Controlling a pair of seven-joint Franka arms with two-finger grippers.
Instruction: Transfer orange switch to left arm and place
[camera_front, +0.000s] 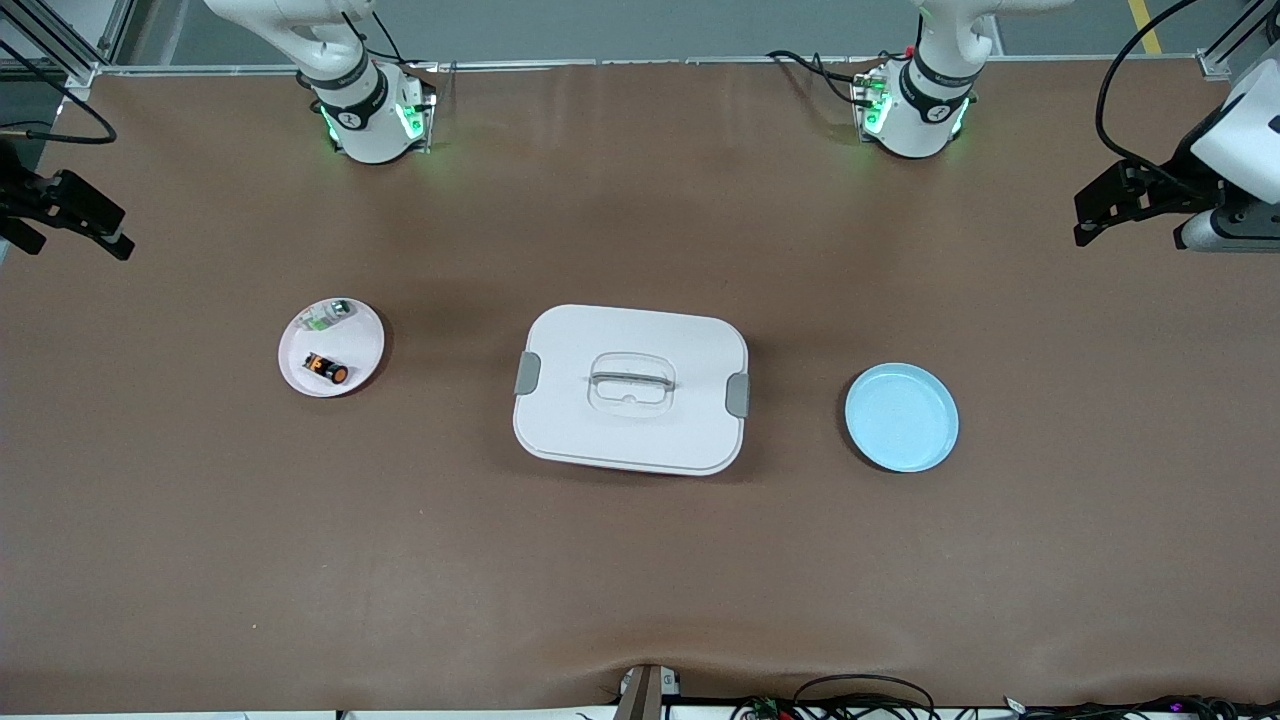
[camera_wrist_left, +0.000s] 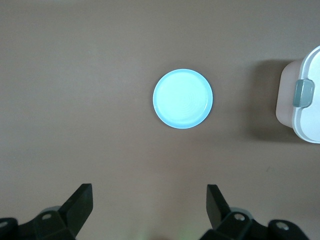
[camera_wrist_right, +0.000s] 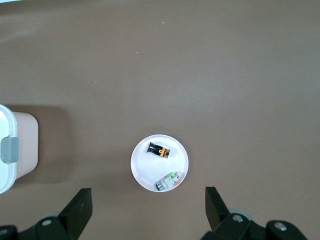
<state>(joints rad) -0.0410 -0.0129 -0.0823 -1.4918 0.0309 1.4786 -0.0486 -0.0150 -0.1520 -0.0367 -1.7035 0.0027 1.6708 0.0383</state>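
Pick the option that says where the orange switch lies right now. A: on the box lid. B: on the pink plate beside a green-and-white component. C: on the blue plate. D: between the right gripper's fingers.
B: the orange switch lies on the pink plate with the green-and-white component; the blue plate and the box carry nothing, and the right gripper is open with nothing between its fingers.

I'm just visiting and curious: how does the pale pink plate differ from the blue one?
The pink plate holds the orange switch and a small green-and-white component; the blue plate holds nothing. The pink plate lies toward the right arm's end of the table, the blue plate toward the left arm's end, with the box between them. The blue plate looks somewhat larger. Both are round and shallow.
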